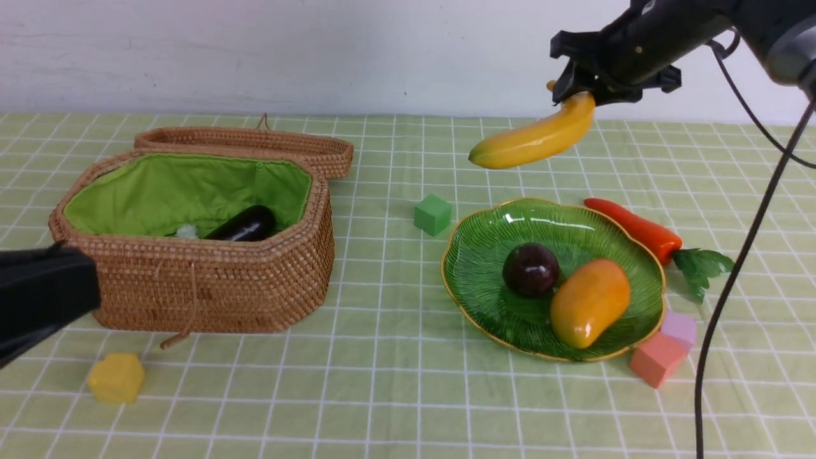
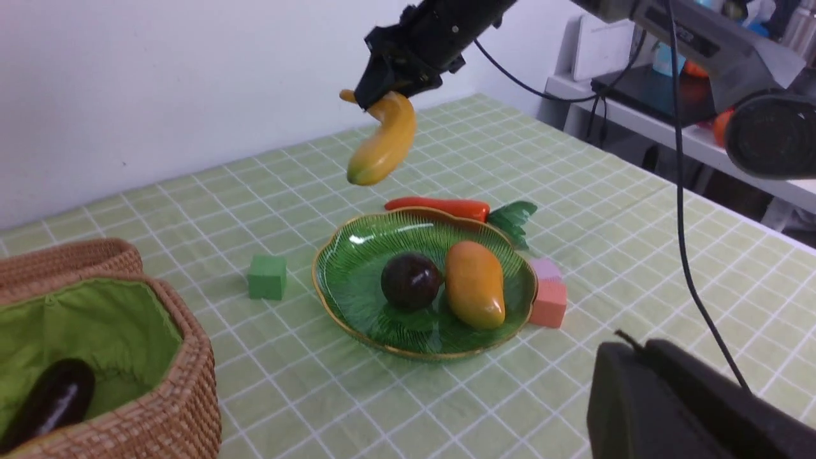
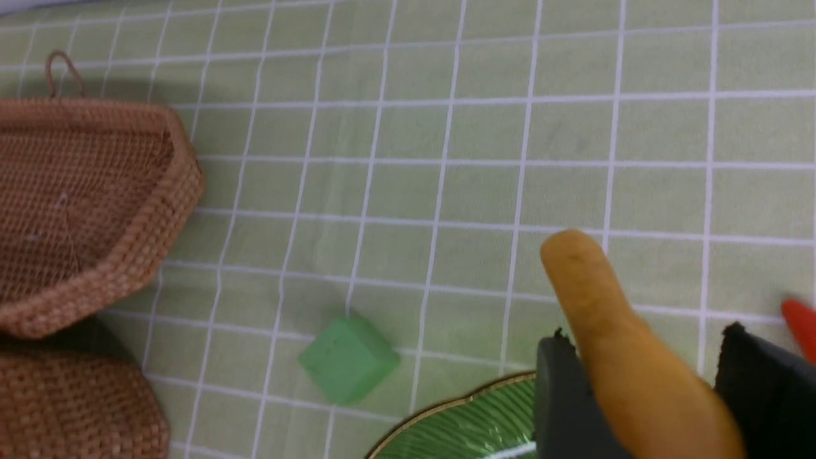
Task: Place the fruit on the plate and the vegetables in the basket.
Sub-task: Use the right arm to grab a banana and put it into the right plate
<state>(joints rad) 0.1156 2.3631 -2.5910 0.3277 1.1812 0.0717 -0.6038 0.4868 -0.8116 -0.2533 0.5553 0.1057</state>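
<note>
My right gripper (image 1: 575, 91) is shut on the stem end of the yellow banana (image 1: 535, 139), which hangs in the air above the far rim of the green leaf plate (image 1: 484, 255). On the plate lie the dark purple round fruit (image 1: 531, 269) and the mango (image 1: 590, 302). An orange-red carrot (image 1: 634, 227) lies on the cloth just past the plate's right rim. The eggplant (image 1: 245, 224) rests inside the woven basket (image 1: 204, 280), whose lid is open. My left gripper (image 2: 628, 350) is shut and empty, raised high beside the basket's front left.
A green block (image 1: 433, 214) sits between basket and plate. Pink and lilac blocks (image 1: 660, 357) touch the plate's near right rim. A yellow block (image 1: 116, 377) lies in front of the basket. A black cable (image 1: 733, 280) hangs down at the right.
</note>
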